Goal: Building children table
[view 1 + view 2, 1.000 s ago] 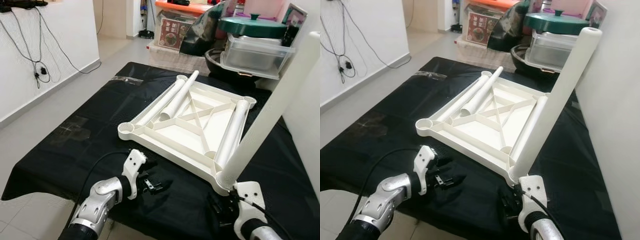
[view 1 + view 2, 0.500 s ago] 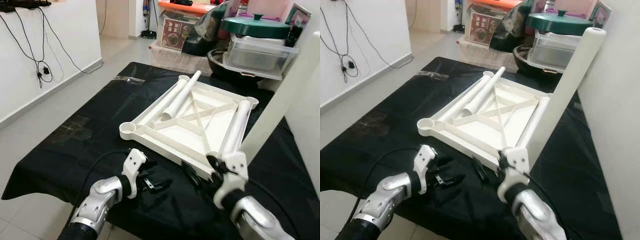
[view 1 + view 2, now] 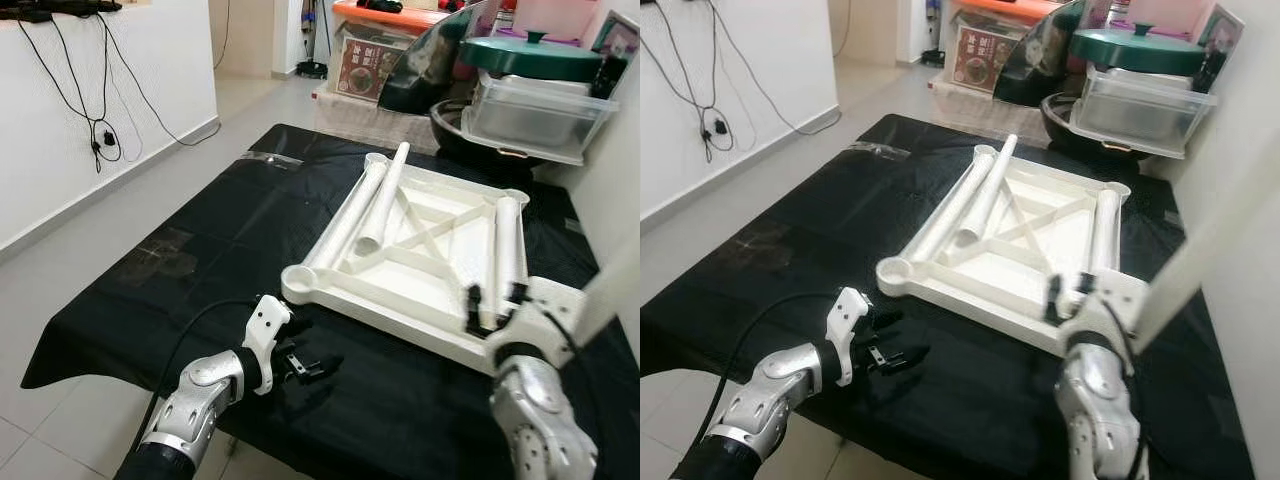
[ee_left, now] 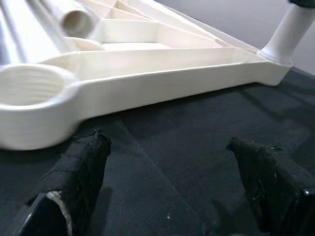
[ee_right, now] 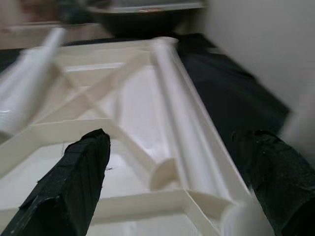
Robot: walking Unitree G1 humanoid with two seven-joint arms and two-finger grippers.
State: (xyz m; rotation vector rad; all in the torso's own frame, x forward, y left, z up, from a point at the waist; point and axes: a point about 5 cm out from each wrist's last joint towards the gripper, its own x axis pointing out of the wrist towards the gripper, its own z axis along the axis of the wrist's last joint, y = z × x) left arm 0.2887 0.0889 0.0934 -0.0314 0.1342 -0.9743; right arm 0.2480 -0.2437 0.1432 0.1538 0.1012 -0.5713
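On black cloth (image 3: 200, 250), ribbed white plastic tabletop (image 3: 420, 270).

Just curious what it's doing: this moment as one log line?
right end effector: open, over tabletop near loose leg | left end effector: open, on black cloth

White tabletop (image 3: 420, 290) upside down on black cloth (image 3: 200, 240) (three loose legs (image 3: 380, 200) inside).
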